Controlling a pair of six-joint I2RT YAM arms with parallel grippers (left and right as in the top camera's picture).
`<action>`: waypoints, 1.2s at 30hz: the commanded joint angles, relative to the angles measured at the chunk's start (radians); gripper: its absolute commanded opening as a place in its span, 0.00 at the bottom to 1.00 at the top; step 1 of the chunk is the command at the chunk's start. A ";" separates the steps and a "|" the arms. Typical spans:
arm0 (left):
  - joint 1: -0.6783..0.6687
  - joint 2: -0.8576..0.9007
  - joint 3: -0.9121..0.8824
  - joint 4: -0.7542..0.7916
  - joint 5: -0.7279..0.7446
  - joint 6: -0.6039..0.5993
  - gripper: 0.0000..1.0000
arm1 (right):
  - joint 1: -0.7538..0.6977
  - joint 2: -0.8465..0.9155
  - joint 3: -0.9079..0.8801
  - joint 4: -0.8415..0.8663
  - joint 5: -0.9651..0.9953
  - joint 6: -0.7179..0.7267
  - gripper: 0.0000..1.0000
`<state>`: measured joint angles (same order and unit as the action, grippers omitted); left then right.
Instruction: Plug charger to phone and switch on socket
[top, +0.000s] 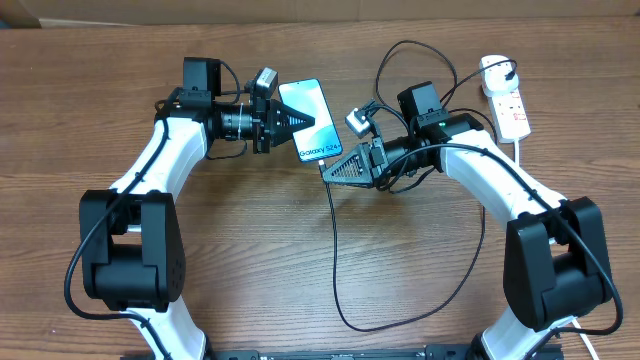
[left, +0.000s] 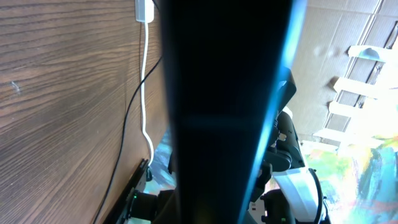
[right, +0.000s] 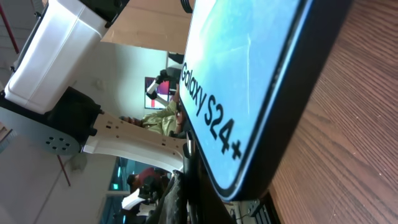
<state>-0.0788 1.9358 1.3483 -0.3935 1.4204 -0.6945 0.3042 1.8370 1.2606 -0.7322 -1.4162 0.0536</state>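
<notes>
- Progress: the phone (top: 312, 118) sits mid-table between the two arms; the charger (top: 333, 250) has its free end at the phone's lower edge; whether the plug is seated cannot be told
- Remaining, as judged: seating the plug, then switching on the socket (top: 508, 100), which lies well apart at the far right
- Left gripper (top: 298, 122): jaws together, clamped on the phone's side
- Right gripper (top: 333, 168): jaws together, apparently pinching the charger near its tip

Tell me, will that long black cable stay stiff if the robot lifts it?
Probably floppy: the black cable lies in loose curves across the table. It looks thin, so it is likely light, and would probably drag behind, not roll.
</notes>
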 joint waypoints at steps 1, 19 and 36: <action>0.002 -0.011 0.014 0.004 0.051 0.037 0.04 | -0.008 -0.019 0.017 0.005 0.029 0.032 0.04; 0.009 -0.011 0.014 0.005 0.072 0.037 0.04 | -0.008 -0.019 0.017 0.015 -0.008 0.032 0.04; 0.009 -0.011 0.014 0.004 0.092 0.037 0.04 | -0.012 -0.019 0.017 0.031 0.008 0.055 0.04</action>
<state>-0.0761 1.9358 1.3483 -0.3931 1.4445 -0.6796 0.3012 1.8370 1.2606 -0.7036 -1.4094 0.1024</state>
